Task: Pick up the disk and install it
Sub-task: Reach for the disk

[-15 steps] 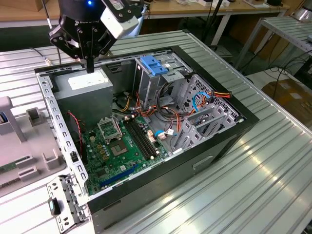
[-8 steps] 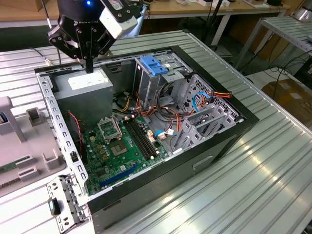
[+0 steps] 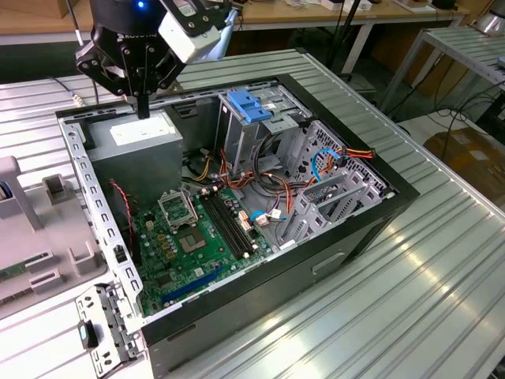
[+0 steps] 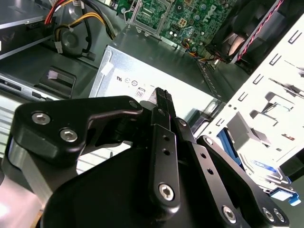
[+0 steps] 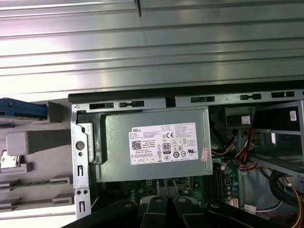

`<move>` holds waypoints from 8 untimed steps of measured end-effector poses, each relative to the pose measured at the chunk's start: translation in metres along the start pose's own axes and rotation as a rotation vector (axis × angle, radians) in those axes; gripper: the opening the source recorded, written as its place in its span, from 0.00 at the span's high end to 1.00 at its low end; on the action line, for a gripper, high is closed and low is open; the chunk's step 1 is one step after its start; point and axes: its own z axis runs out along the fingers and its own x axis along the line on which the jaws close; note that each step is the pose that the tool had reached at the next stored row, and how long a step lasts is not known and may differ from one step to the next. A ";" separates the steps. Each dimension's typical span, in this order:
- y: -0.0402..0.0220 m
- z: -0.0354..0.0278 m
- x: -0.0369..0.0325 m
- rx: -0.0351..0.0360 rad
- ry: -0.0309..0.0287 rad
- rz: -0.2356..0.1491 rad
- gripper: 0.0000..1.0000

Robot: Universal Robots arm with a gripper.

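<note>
My gripper [image 3: 143, 106] hangs over the open computer case, above the grey power supply [image 3: 134, 138] in the corner at the exterior view's left. Its black fingers are shut together with nothing between them; they show in both wrist views [image 4: 161, 97] [image 5: 165, 186]. The disk lies outside the case on the grey side panel [image 3: 31, 245]. I see only part of it: a bright blue edge of its carrier [image 5: 23, 108], cut off by the picture's border, and blue pieces [image 4: 280, 192] in the second wrist view. The gripper is apart from it, with the case's wall in between.
The metal drive cage [image 3: 260, 134], topped by a fixed blue bracket [image 3: 248, 105], stands at the far side of the case. The green motherboard [image 3: 189, 237] and loose cables [image 3: 331, 162] fill the case floor. Ribbed metal table [image 3: 426, 260] surrounds the case.
</note>
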 end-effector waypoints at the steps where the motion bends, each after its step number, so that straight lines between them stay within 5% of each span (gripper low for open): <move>1: 0.0000 0.0000 0.0001 0.0000 0.0000 0.000 0.89; 8: -0.0001 0.0000 0.0019 0.0000 0.0000 0.000 0.89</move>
